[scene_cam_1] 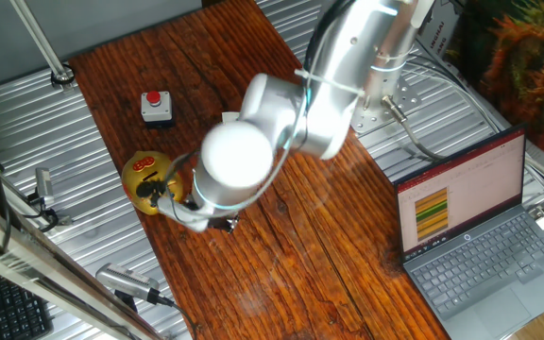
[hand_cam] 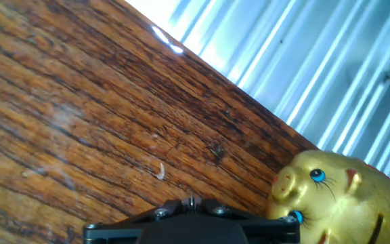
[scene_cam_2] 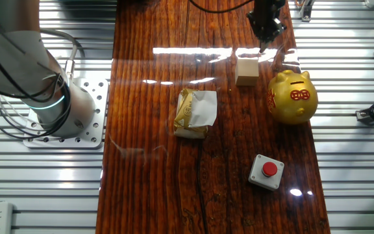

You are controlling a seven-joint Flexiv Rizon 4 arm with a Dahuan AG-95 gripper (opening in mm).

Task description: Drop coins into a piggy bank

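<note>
We see the table [scene_cam_2: 154,169], a dark wooden top, filling the middle of both fixed views, and in one fixed view the arm [scene_cam_1: 281,123] crosses it from upper right toward centre left, hiding much of the surface beneath it. In the other fixed view the gripper [scene_cam_2: 263,45] hangs at the top edge, right of centre, cut off above, but we can tell that its jaws are closed; in the hand view only a dark edge of it shows at the bottom. The piggy bank [scene_cam_2: 292,97] stands near the table's right edge in the other fixed view, just below and right of the gripper; what lies inside it is hidden from us. A pale wooden cube [scene_cam_2: 247,71] sits just left of the pig, a crumpled packet [scene_cam_2: 195,114] lies mid-table, and a red button [scene_cam_2: 266,171] on its grey box sits lower right. We can make out no coins.
</note>
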